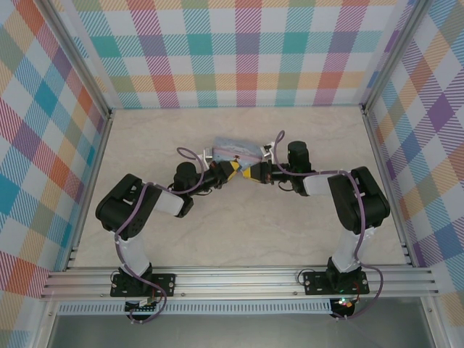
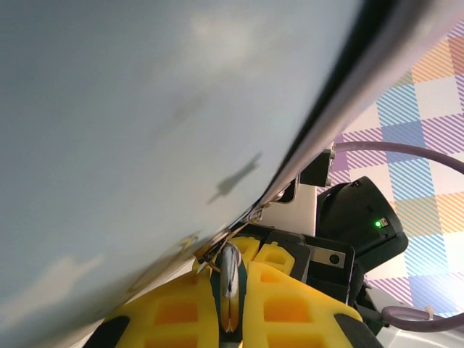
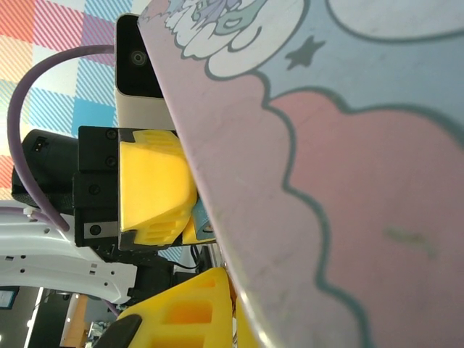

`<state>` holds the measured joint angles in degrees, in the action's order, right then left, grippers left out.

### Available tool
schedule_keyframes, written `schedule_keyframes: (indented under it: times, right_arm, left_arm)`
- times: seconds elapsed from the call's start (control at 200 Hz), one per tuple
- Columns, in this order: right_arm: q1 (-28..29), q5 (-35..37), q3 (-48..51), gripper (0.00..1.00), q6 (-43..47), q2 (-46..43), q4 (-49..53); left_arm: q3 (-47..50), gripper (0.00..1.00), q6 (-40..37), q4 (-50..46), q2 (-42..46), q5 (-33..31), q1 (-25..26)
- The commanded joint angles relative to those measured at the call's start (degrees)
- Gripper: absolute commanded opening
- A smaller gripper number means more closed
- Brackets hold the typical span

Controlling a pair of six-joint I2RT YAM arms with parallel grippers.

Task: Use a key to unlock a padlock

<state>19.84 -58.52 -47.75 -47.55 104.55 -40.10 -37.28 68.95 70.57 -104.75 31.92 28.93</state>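
My left gripper point(image 2: 232, 290) is shut on the padlock point(image 2: 230, 270), a small bluish body with silvery metal pinched edge-on between the yellow pads. It sits right under the tilted, light blue cartoon-printed tin point(image 1: 233, 149). In the right wrist view the padlock point(image 3: 199, 217) peeks out bluish beside the left gripper's yellow fingers point(image 3: 156, 185), tight against the tin's edge. My right gripper point(image 3: 233, 320) is shut, its tips pushed up against the tin. The key is hidden. From above, the left gripper point(image 1: 230, 171) and the right gripper point(image 1: 251, 172) meet tip to tip mid-table.
The tin's light blue printed face looms close over the left wrist camera, and its printed lid point(image 3: 348, 181) crowds the right one. Plaid walls point(image 1: 239, 51) and aluminium rails enclose the marble-patterned table point(image 1: 239, 232). Purple cables loop off both wrists.
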Motion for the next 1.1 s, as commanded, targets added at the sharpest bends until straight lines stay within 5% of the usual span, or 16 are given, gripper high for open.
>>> schedule_keyframes:
  times: [0.0, 0.39, 0.605, 1.1]
  right_arm:
    - [-2.4, 2.9, -3.8, 0.07, 1.3, 0.8, -6.9]
    - [0.6, 3.6, -3.6, 0.06, 4.4, 0.5, -2.1]
    - [2.0, 5.3, -1.7, 0.06, -1.9, 5.1, -12.5]
    - [2.9, 6.1, -3.4, 0.06, -4.8, 8.2, -18.3]
  left_arm:
    - [1.0, 0.0, -1.8, 2.6, 3.5, 11.4, 2.5]
    - [-0.8, 0.0, -1.5, 2.7, 2.0, 9.8, 2.5]
    - [-1.1, 0.0, 0.4, 4.9, 1.6, 7.3, 2.9]
    - [-2.0, 0.0, 1.2, 4.9, 2.1, 8.0, 4.1]
